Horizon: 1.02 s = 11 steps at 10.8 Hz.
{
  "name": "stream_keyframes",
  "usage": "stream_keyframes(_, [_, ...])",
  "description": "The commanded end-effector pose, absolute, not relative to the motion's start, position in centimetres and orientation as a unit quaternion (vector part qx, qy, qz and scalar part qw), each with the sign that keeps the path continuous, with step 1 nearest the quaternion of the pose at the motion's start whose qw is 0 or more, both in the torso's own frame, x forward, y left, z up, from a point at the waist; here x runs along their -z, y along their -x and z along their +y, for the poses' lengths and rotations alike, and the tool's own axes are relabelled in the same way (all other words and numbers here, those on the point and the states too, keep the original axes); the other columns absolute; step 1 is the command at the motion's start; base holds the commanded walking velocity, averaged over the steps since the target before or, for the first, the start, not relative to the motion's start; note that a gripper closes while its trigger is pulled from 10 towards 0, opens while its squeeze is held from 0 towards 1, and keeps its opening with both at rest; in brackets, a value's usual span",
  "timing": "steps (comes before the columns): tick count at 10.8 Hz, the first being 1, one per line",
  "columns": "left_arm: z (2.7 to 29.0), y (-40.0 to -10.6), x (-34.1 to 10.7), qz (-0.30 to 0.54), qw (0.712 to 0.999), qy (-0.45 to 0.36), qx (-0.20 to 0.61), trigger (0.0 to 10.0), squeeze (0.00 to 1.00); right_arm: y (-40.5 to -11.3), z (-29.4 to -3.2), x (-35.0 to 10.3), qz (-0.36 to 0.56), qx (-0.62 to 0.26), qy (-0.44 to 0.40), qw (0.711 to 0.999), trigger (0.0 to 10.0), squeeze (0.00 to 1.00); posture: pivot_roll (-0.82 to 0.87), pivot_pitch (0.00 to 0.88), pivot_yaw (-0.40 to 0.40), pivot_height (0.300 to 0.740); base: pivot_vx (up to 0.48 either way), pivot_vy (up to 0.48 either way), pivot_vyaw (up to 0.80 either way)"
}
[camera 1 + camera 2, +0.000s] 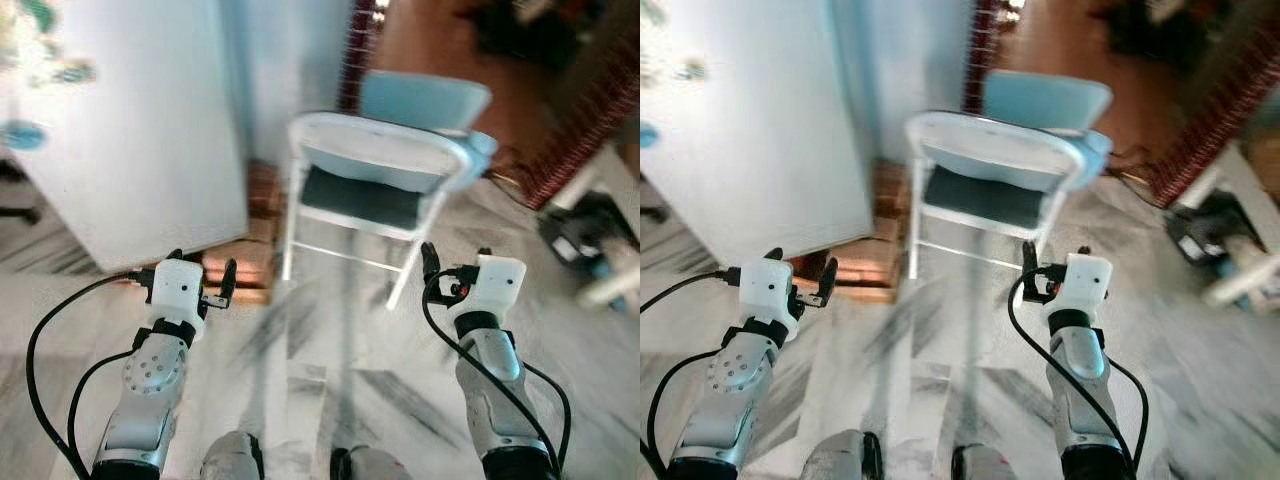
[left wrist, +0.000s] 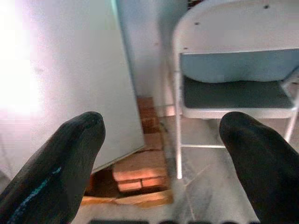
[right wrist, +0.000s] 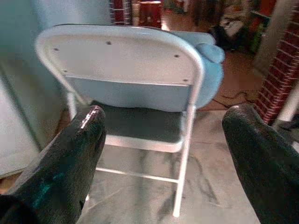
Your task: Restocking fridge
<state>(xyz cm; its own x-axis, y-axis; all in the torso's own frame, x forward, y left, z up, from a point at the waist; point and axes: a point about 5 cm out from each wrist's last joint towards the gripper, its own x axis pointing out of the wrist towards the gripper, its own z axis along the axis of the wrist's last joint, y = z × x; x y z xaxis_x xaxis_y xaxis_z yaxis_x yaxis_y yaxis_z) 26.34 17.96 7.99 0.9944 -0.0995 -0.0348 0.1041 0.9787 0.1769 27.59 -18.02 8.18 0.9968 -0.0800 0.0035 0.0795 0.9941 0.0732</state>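
Note:
The white fridge (image 1: 130,130) stands at the left with its door closed, raised on red bricks (image 1: 250,262). My left gripper (image 1: 203,266) is held low in front of the fridge's bottom corner, open and empty. In the left wrist view its fingers (image 2: 60,158) frame the fridge (image 2: 70,84) and the bricks (image 2: 140,175). My right gripper (image 1: 456,258) is open and empty too, level with the left one, just right of a folding chair. The picture is blurred.
A white folding chair (image 1: 370,190) with a dark seat stands straight ahead beside the fridge, with a light blue object (image 1: 425,100) behind it. A brick pillar (image 1: 590,110) and dark clutter (image 1: 575,235) lie at the right. The marble floor (image 1: 320,380) stretches between my arms.

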Motion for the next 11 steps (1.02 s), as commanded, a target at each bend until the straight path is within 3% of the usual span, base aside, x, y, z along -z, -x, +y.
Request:
stream_keyframes(1, [18.37,-26.25,-8.26,0.009,0.995,-0.092,0.048,10.0,0.0,-27.63,-18.23,-7.94,0.006,0.044,-0.039,0.998,10.0,0.0,0.1,0.091,-0.054,0.74,0.0,0.0,-0.8])
stream_keyframes(11, [17.94,-26.14,-7.91,0.013,0.994,-0.09,0.064,10.0,0.0,-28.14,-17.59,-8.35,0.0,0.026,-0.031,0.999,10.0,0.0,0.1,0.091,-0.07,0.74,0.416,0.0,-0.8])
